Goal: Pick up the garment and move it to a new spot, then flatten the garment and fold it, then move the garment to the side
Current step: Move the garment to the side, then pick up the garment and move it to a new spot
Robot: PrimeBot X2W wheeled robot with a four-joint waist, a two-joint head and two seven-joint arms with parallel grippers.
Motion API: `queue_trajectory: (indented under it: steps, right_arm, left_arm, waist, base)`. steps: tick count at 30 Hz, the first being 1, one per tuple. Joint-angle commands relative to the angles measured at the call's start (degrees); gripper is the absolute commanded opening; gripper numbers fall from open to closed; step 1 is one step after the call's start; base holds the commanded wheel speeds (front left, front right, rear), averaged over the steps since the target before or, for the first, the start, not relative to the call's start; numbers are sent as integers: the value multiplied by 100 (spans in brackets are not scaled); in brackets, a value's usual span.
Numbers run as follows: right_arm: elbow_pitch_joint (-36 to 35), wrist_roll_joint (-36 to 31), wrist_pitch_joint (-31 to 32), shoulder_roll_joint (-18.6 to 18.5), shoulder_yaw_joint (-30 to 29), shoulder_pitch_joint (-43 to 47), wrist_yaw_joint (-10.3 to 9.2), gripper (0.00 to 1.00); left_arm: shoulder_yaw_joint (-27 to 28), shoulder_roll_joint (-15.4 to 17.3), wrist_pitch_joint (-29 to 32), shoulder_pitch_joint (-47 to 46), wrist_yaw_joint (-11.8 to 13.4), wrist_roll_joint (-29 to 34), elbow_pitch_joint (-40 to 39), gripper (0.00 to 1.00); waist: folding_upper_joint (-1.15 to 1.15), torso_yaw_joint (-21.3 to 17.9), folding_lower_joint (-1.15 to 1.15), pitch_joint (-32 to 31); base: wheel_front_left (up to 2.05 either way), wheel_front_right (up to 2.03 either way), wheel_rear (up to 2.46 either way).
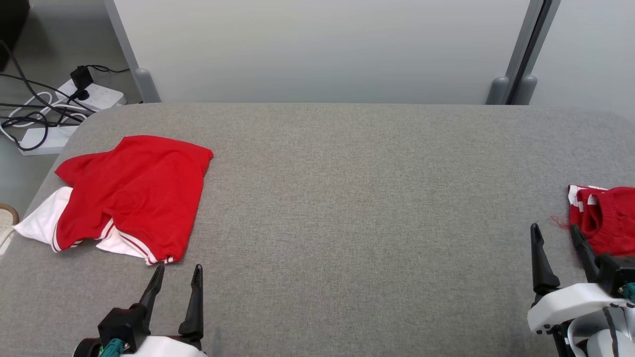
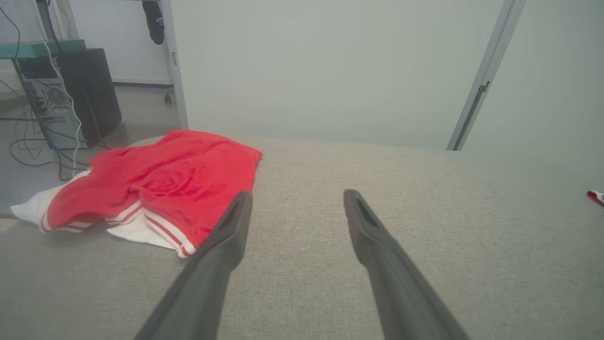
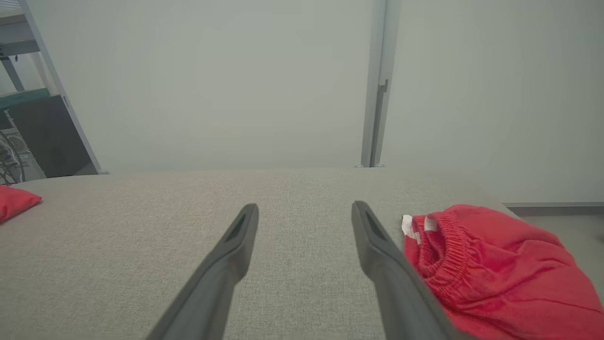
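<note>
Far left, off the table edge: power strip (image 1: 94,96) and cables (image 1: 30,116) on the floor.

Just ahead and to the left of the left gripper (image 1: 179,268): red-and-white garment (image 1: 134,193), loosely doubled on the grey padded table (image 1: 347,198). White layer visible under the red. Striped hem nearest the fingertips but apart from them.

Left gripper itself: fingers spread wide, nothing between them, bare table beyond the tips.

Centre: open stretch of table between the two grippers, well apart from either piece of cloth.

Right gripper (image 1: 554,228): fingers likewise parted and empty, pointing forward. Immediately to its right, against or just beside the outer finger: red shorts (image 1: 607,218), bunched, elastic waistband (image 3: 441,250) turned toward the gripper. Actual contact not certain from either view.

Step in hand, as a judgement: the very start, with the pick-up not yet begun and no cloth lifted. Identity of the intended garment uncertain. Red-and-white garment near the left gripper the likelier candidate, the bunched shorts less so.

Called for next: a swing of the left gripper to its own left, descent onto the red-and-white garment, closure on one edge of fabric, then lift and carry to a new spot. Care needed to pinch cloth only, not table padding.
</note>
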Motion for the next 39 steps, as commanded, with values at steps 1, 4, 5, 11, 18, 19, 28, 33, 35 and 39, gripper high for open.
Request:
queue_trajectory:
  steps: [1,4,5,11,18,19,28,33,35,39]
  right_arm:
    - [-153,-91,-67,-29,111,-19,24,100]
    - [-168,-124,-67,15,81,42,24,100]
    - [-172,-133,-67,27,76,55,24,100]
    - [-163,-163,-67,55,87,48,24,100]
    - [-128,-159,-67,57,203,38,24,100]
    - [-119,-154,-67,59,236,37,24,100]
    - [-59,-114,-67,57,559,-109,24,100]
    - [-16,-88,-67,52,711,-200,24,100]
    - [3,-84,-67,54,786,-227,24,100]
    - [37,-84,-67,71,930,-247,24,100]
  left_arm:
    - [227,40,-28,-86,73,54,-140,100]
    - [283,40,-28,-53,86,74,-151,100]
    - [303,40,-28,-48,83,79,-152,100]
    - [353,40,-28,-33,72,91,-155,100]
    - [352,40,-28,-74,150,4,-146,100]
    - [355,40,-28,-79,158,1,-143,100]
    - [533,40,-28,-129,213,-34,-151,100]
    - [639,40,-28,-111,201,-36,-105,100]
    - [685,40,-28,-109,198,-46,-75,100]
    - [783,40,-28,-98,165,-162,11,100]
  waist:
    - [0,23,0,-7]
    - [0,38,0,-6]
    - [0,40,0,-4]
    - [0,52,0,22]
    - [0,228,0,80]
    - [0,291,0,94]
    - [0,1175,0,298]
    - [0,1764,0,359]
    - [0,1967,0,382]
    - [0,2248,0,410]
  base:
    - [0,0,0]
    - [0,0,0]
    - [0,0,0]
    - [0,0,0]
    - [0,0,0]
    - [0,0,0]
    - [0,0,0]
    - [0,0,0]
    - [0,0,0]
    - [0,0,0]
